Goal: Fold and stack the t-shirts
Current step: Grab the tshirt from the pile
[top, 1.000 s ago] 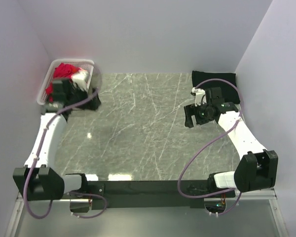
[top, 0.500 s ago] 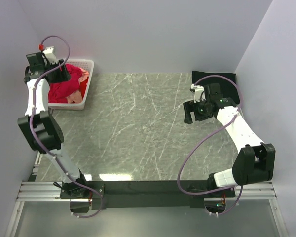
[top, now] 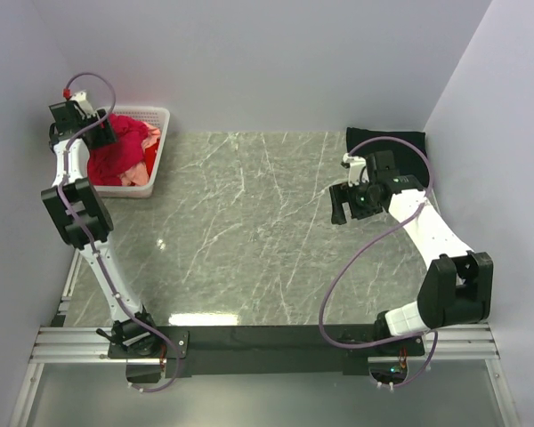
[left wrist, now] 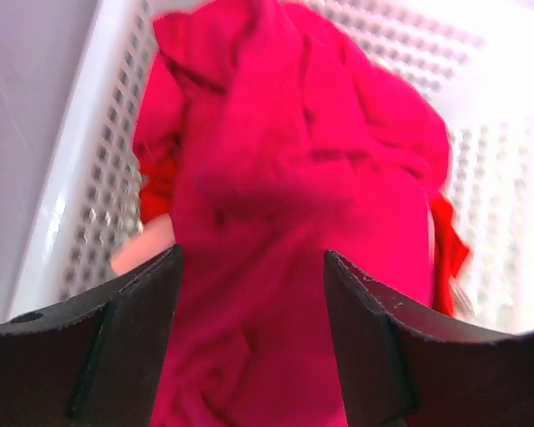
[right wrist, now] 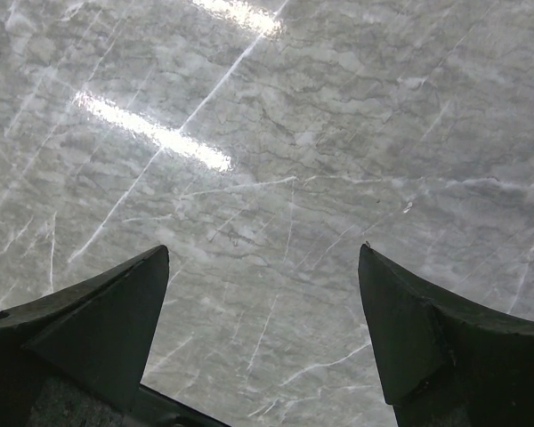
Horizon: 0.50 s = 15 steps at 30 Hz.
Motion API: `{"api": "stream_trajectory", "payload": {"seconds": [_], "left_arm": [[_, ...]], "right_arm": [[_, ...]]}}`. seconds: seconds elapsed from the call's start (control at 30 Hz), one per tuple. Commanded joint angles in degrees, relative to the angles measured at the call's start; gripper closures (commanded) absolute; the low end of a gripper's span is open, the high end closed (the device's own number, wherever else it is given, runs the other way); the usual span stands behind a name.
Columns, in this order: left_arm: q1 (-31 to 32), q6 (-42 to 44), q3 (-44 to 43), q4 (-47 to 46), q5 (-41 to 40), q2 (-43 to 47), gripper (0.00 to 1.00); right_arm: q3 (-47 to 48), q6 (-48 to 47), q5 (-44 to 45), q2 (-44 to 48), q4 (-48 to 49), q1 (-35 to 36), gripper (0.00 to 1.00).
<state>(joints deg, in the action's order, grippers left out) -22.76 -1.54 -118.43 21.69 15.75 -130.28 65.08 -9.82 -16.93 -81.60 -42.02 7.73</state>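
Left wrist view showed the left gripper point(left wrist: 249, 267) with its jaws spread wide and nothing pinched, hanging right over the crimson-red t-shirt point(left wrist: 285, 160), which lay crumpled in the white basket point(left wrist: 80, 187). The heap ran roughly from twelve to six o'clock between the fingers, so cloth sat directly beneath the gap. A straight drop looked to me like all the grab would need. A sliver of the salmon-pink t-shirt point(left wrist: 147, 245) peeked out at about eight o'clock, under the red one. Seen from above, the left arm was stretched to the table's ten o'clock corner, wrist bent down over the basket's outer rim. The right gripper point(right wrist: 262, 258), likewise agape and empty, hovered over the bare marble table point(right wrist: 294, 133) towards three o'clock. The black t-shirt point(top: 387, 140) lay flat just beyond it, near the far right edge. The left arm was plainly the nearer to the basket.
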Motion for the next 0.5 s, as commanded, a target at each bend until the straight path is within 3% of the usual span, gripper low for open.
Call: {"api": "stream_trajectory", "payload": {"seconds": [0.0,0.13,0.2,0.33,0.37,0.47], "left_arm": [[-1.0,-3.2,-6.8,-5.4,1.4,-4.4,0.3],[-1.4,-5.1,-10.8,-4.9,4.7,-8.1,0.34],[-1.3,-5.2,-10.0,-6.3,5.8,-7.6,0.44],[-1.7,-6.5,-9.1,-8.9,8.1,-4.9,0.66],[-1.8,-6.7,-9.8,-8.8,8.9,-4.5,0.79],[-2.0,-8.0,-12.9,-8.2,11.3,-2.3,1.0]], "right_arm": [[-0.1,0.5,0.1,-0.7,0.4,-0.1,0.07],[-0.1,0.5,0.3,-1.5,0.4,-0.1,0.07],[-0.2,0.3,0.2,-1.7,0.3,-0.1,0.07],[-0.1,0.4,0.1,-1.7,0.4,-0.1,0.07],[0.0,0.5,0.1,-1.7,0.4,0.0,0.07],[-0.1,0.4,0.1,-1.3,0.4,-0.1,0.07]]}}
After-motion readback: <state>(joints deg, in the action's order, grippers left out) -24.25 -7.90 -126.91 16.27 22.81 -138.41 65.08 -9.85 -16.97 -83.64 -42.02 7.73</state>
